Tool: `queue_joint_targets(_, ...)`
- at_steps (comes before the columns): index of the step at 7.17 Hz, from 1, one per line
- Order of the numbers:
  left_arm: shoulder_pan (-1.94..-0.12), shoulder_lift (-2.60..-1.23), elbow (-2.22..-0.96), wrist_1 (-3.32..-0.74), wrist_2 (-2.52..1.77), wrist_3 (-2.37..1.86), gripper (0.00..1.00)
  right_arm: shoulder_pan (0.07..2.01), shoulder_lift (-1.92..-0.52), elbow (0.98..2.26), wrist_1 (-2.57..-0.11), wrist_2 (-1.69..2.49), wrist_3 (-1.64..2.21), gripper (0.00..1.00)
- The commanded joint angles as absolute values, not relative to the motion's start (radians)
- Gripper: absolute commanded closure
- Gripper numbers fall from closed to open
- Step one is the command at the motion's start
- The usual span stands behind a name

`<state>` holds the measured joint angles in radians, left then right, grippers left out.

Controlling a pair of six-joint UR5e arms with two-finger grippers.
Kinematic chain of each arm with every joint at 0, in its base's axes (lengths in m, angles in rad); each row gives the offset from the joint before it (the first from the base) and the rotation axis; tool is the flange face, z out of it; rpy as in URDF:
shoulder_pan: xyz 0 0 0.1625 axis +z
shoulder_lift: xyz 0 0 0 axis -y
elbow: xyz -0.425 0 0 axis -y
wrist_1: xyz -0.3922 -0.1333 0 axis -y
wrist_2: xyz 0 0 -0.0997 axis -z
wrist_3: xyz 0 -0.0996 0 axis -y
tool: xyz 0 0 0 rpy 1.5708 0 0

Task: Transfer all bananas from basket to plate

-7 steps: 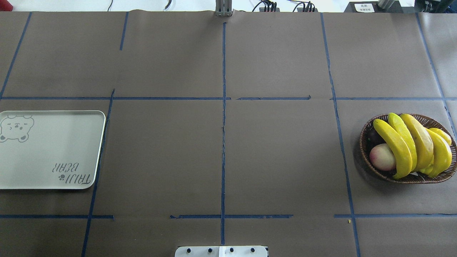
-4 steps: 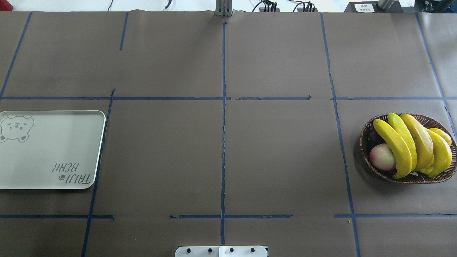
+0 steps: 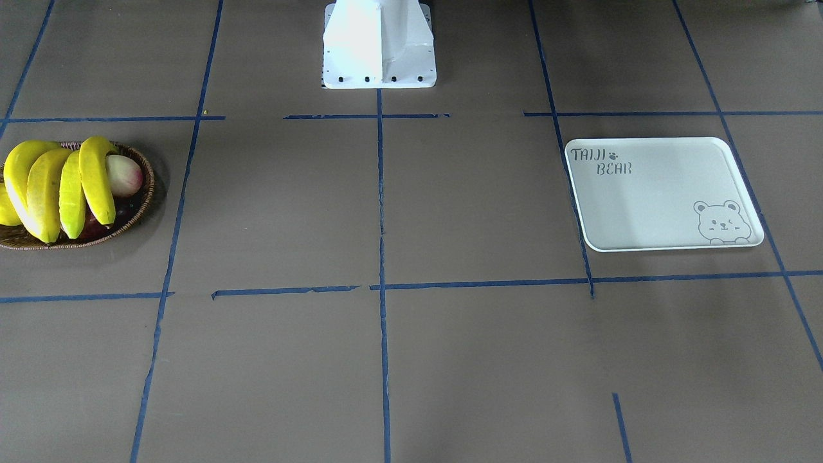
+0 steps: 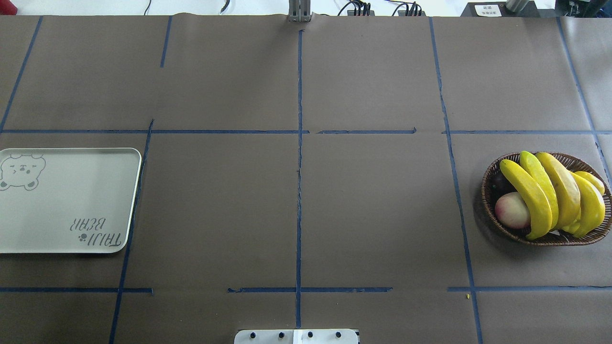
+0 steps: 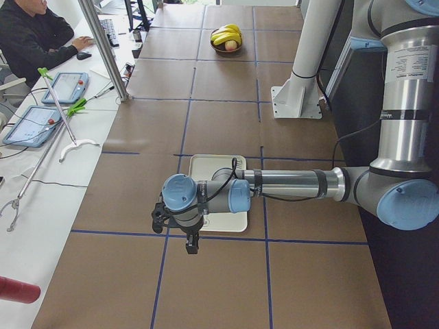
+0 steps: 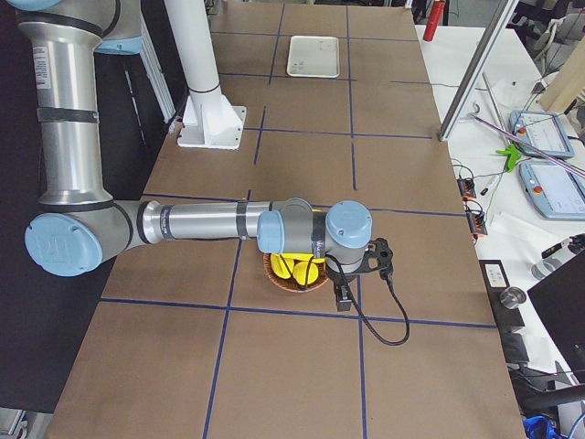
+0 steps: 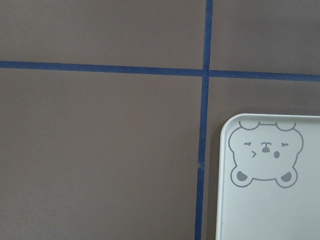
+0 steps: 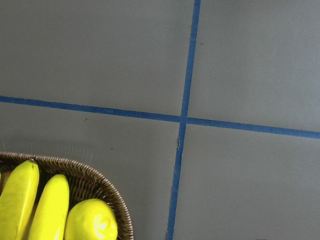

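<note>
Table covered in brown paper, gridded with blue tape [image 4: 299, 191].

Bananas [image 4: 554, 188] – four long yellow ones, all lying side by side across the basket [image 4: 485, 196], on the robot's right side of the table. Ends overhung the wicker rim. One was tinged green. A pink-white apple [image 4: 511, 210] sat against the outermost banana; a dark fruit [image 4: 500, 181] was beside it, and a shorter yellow fruit [image 4: 593, 180] lay at the far rim.

Plate [image 4: 71, 200] was well apart from the basket, on the robot's left side, with nothing on it. Grey lettering [image 3: 601, 162] read "TAIJI BEAR" with a small paw mark after the first word; a grey bear face [image 3: 721, 222] was in the opposite corner.

Left gripper [image 5: 191, 245] hung above the table at the plate's edge, pointing down. Its wrist camera caught the bear corner and a tape crossing. Jaws – cannot tell whether spread or closed; only the side view showed them.

Right gripper [image 6: 345, 300] hung just beside the basket, above the table. Its wrist camera showed the basket rim with yellow fruit inside. Jaws: cannot tell, for the same reason.

White robot base [image 3: 379, 45] was at the table's edge. A person [image 5: 34, 34] sat at a side desk with two blue-framed tablets [image 5: 65, 88].
</note>
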<state>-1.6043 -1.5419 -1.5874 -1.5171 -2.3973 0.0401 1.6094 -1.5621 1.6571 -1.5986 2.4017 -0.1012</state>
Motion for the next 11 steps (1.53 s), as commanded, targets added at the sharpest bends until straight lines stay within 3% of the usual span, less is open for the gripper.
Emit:
queue_joint_targets(1, -1.603, -1.546, -1.594, -1.517, -2.396, 0.04, 0.0, 1.574, -1.565, 1.721, -1.592, 2.42, -0.002, 0.0)
queue_joint_targets(6, -1.605, -1.542, -1.612, -1.517, -2.398, 0.041, 0.0, 1.248, -1.731, 2.168, -1.554, 2.314, 0.508, 0.0)
queue_joint_targets(9, -1.603, -1.539, -1.614, -1.517, -2.399, 0.041, 0.0, 1.048, -1.882, 2.183, -1.251, 2.229, 0.705, 0.0)
queue_joint_targets(11, -1.605, -1.539, -1.612, -1.517, -2.399, 0.041, 0.0, 0.886, -1.876, 2.146, -1.226, 2.116, 0.738, 0.01)
